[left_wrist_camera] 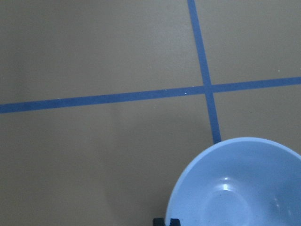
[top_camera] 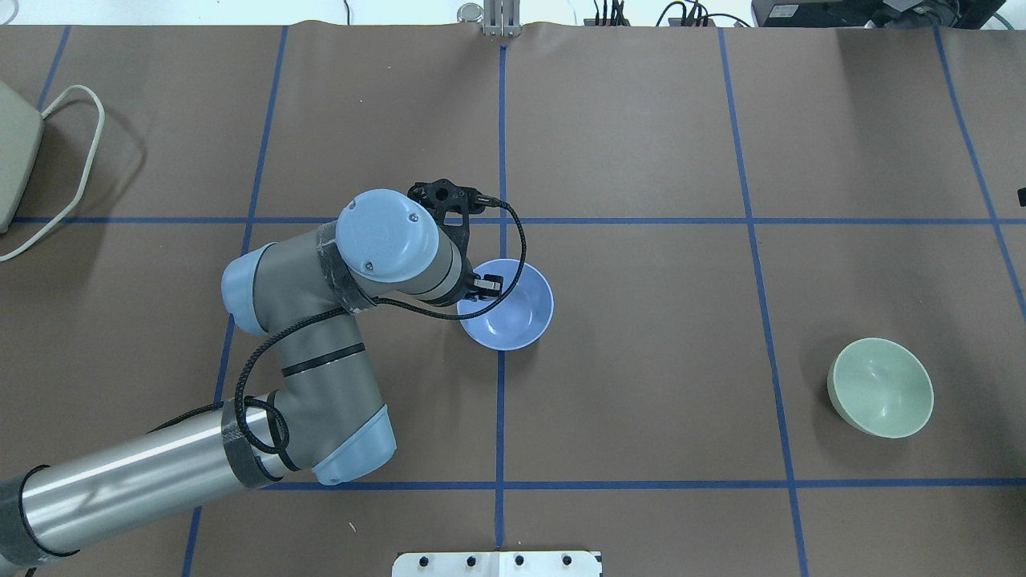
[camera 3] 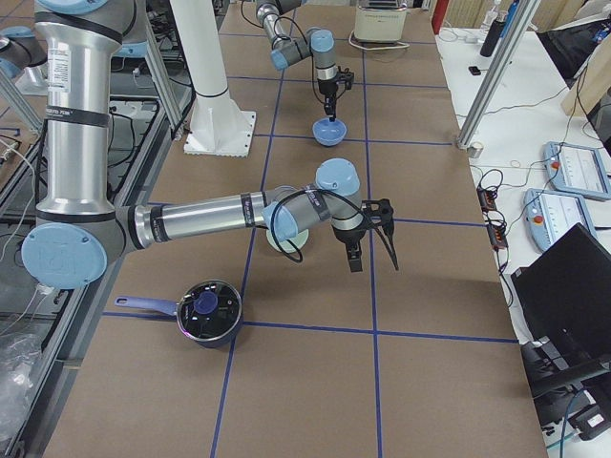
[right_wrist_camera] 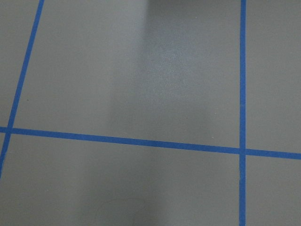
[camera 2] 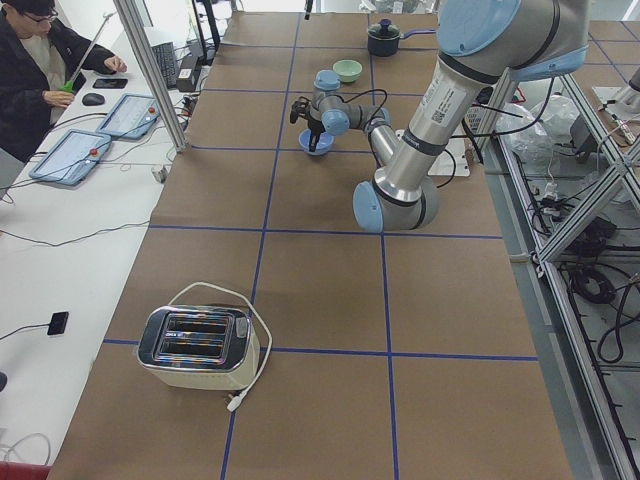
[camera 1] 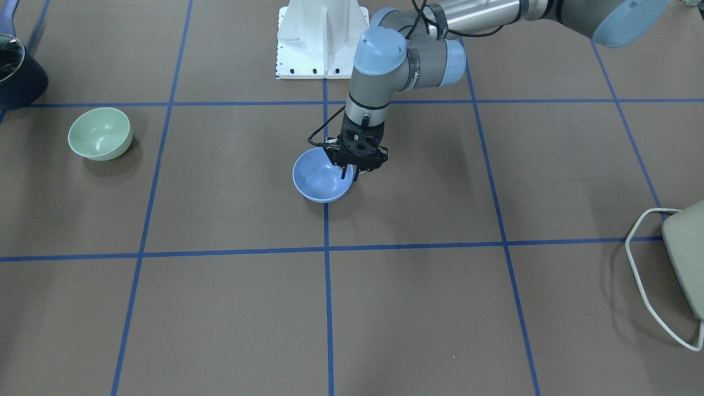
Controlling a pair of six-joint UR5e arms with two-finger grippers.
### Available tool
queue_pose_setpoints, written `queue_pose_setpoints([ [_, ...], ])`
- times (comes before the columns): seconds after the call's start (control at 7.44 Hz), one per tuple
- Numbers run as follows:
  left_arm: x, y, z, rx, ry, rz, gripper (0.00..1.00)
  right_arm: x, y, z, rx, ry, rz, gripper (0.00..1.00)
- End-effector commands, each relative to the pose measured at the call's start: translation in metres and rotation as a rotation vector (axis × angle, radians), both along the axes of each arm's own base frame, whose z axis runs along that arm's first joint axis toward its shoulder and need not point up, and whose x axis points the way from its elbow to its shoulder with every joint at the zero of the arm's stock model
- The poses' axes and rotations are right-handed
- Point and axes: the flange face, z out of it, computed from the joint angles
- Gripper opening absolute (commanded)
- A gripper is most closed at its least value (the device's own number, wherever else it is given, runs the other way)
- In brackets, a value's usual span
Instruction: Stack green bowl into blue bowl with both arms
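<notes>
The blue bowl (camera 1: pixel 319 179) stands upright near the table's middle, on a blue tape line; it also shows in the overhead view (top_camera: pixel 513 308). My left gripper (camera 1: pixel 351 175) points down at its rim on the robot's left side, one finger inside and one outside, opening to let go of the rim (left_wrist_camera: pixel 188 188). The green bowl (camera 1: pixel 100 133) stands alone and upright far to the robot's right (top_camera: pixel 880 387). My right gripper (camera 3: pixel 355 260) shows only in the exterior right view, pointing down over bare table; I cannot tell whether it is open or shut.
A dark navy pot with a glass lid (camera 1: pixel 16 77) stands at the robot's right near corner. A toaster with its cord (camera 2: pixel 195 345) sits at the robot's far left. The white stand (camera 1: pixel 322 38) is at the robot's base. An operator (camera 2: pixel 40 70) sits beside the table.
</notes>
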Motion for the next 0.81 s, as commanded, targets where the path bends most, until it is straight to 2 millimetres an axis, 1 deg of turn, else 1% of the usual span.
queue_pose_setpoints([
  [0.0, -0.064, -0.025, -0.009, 0.04, 0.014, 0.008, 0.99, -0.017, 0.005, -0.044, -0.039, -0.087, 0.043, 1.0],
  [0.13, -0.124, -0.045, 0.018, 0.068, -0.003, 0.037, 0.99, -0.037, 0.018, -0.059, -0.059, -0.107, 0.035, 1.0],
  [0.27, -0.186, -0.07, 0.046, 0.12, -0.022, 0.093, 0.99, -0.053, 0.034, -0.063, -0.09, -0.11, 0.028, 1.0],
  [0.4, -0.253, -0.098, 0.088, 0.13, -0.046, 0.121, 0.99, -0.064, 0.053, -0.067, -0.094, -0.102, 0.007, 1.0],
  [0.54, -0.334, -0.119, 0.138, 0.151, -0.073, 0.14, 0.99, -0.071, 0.074, -0.074, -0.087, -0.099, -0.026, 1.0],
  [0.67, -0.423, -0.126, 0.189, 0.161, -0.079, 0.147, 0.99, -0.085, 0.094, -0.07, -0.092, -0.072, -0.065, 1.0],
])
